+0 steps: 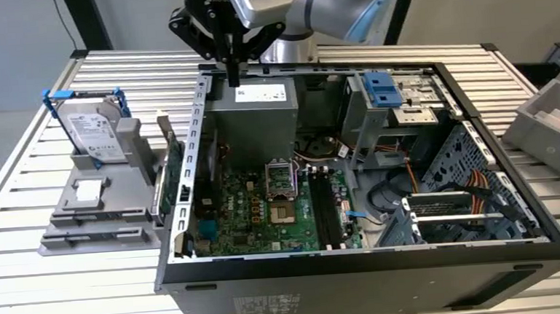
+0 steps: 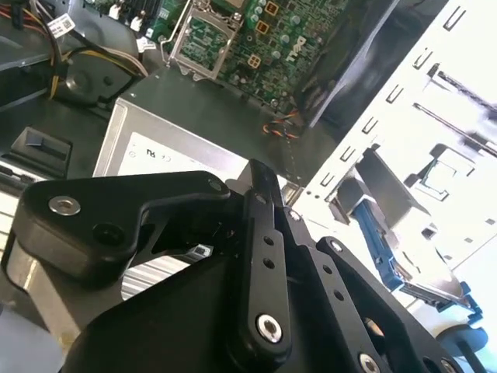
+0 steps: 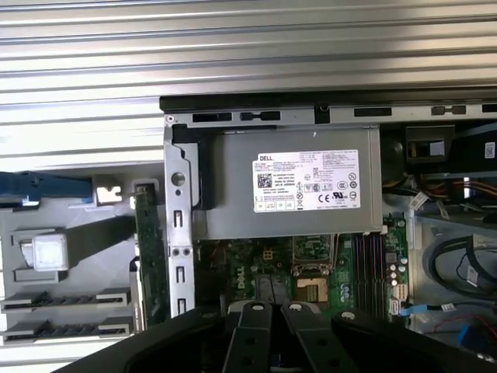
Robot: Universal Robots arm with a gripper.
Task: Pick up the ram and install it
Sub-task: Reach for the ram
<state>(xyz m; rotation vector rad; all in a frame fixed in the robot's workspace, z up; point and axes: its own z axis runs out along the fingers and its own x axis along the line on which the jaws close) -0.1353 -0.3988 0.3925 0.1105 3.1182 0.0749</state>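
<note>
Hovered, black gripper (image 1: 234,79) clenched, above grey power-supply box (image 1: 249,130) at far end of black computer case (image 1: 365,277), exterior view's left. Could not tell if pinching the thin ram stick. Judged travel step; if carrying, needed squaring over black memory slots (image 1: 322,205).

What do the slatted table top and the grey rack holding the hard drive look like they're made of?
The table top looks like bare metal, likely aluminium: pale ribbed slats with a dull sheen. The grey rack looks like matte plastic, perhaps printed: uniform flat grey, blocky steps, no shine.
</note>
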